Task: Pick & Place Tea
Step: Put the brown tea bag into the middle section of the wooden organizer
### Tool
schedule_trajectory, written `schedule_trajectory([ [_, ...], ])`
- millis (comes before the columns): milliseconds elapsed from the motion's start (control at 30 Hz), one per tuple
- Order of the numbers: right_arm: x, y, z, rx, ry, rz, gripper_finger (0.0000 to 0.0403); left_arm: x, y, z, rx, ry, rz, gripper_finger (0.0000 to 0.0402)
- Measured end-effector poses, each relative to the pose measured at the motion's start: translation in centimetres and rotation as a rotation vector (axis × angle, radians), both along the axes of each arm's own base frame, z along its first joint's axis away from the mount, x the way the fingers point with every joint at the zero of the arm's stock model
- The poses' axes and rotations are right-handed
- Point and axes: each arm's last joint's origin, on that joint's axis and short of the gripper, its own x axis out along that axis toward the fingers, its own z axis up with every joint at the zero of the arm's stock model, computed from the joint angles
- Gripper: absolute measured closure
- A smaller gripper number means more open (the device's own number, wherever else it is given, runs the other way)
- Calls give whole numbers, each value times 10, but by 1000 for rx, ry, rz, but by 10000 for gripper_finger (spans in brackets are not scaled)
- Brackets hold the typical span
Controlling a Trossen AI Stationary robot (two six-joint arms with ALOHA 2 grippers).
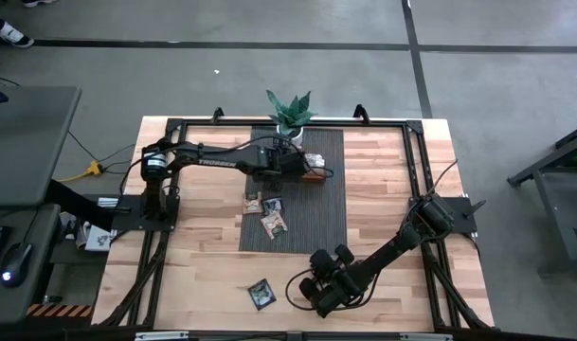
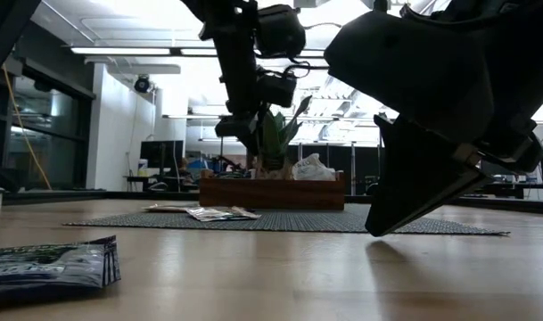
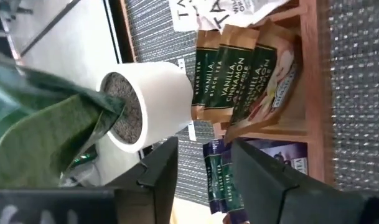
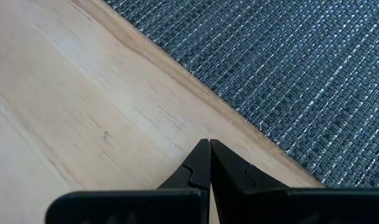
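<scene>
I'm seeing pale smooth wood table (image 4: 83,99), coarse woven grey mat (image 4: 289,68), glossy printed tea sachets (image 3: 236,78), brown wooden tray (image 3: 310,93), matt white pot (image 3: 155,99).

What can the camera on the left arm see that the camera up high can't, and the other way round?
Only the left wrist view shows the words on the tea packets standing in the wooden tray, the soil in the white pot, and the left pincer open over a dark green packet.

Only the high view shows the whole table, the right pincer shut near the front edge, loose packets on the grey mat, and one packet alone on the wood.

Both show the plant, the tray and the mat.
</scene>
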Motion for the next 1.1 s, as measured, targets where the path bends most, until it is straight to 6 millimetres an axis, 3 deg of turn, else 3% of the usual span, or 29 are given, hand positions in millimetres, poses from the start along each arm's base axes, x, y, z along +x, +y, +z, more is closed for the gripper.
schedule_trajectory([
  [433,0,0,0,-7,6,9,403,-35,-12,64,-281,-250,24,253],
  [600,0,0,0,-10,7,20,403,-60,-21,74,-384,-315,24,253],
  [667,0,0,0,-10,6,20,403,-79,-23,66,-405,-278,59,253],
  [800,0,1,0,-12,-2,24,403,-108,-28,51,-463,-363,100,253],
  [1100,4,0,1,-9,-13,35,403,-150,-56,-7,-625,-547,117,253],
])
